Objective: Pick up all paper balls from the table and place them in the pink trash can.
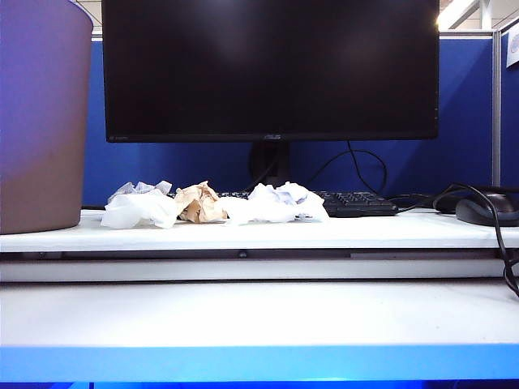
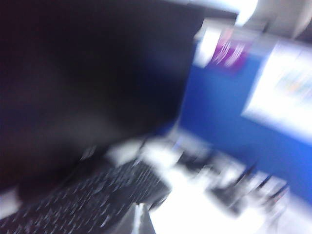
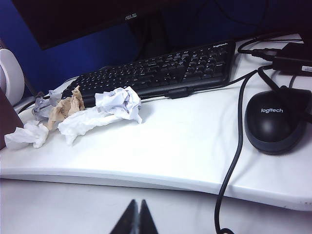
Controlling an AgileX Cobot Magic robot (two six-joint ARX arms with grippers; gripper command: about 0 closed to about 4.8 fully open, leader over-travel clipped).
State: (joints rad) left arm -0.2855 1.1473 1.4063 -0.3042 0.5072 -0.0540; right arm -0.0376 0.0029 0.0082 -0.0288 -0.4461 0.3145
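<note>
Monitor (image 1: 270, 69): standing at the back of the table, filling most of the exterior view; the right wrist view is catching only its lower edge and stand, and the left wrist view is showing it as a dark blur.
Pink trash can (image 1: 42, 113): standing at the left end of the raised white shelf, just beside the paper; only the exterior view is showing its tall tapered wall, while the right wrist view is catching a dark sliver of it at the frame edge.
Table (image 1: 259, 316): lying white and flat with a blue front edge in the exterior view; the right wrist view is showing the shelf top from above.
Keyboard (image 3: 161, 70): lying behind the paper under the monitor; the exterior view is showing only a thin strip of it.
Mouse (image 3: 273, 122): resting at the right end of the shelf, its cable trailing over the front edge.
Paper balls (image 1: 215, 204): lying in a touching row between the can and the keyboard, white, tan and pale grey-blue; the right wrist view is separating them more clearly.
Right gripper (image 3: 136, 217): hanging low in front of the shelf, fingers pressed together, gripping nothing; unseen in the exterior view.
Left gripper (image 2: 139, 219): showing only as a blurred tip near the keyboard, closed with nothing visible in it.
</note>
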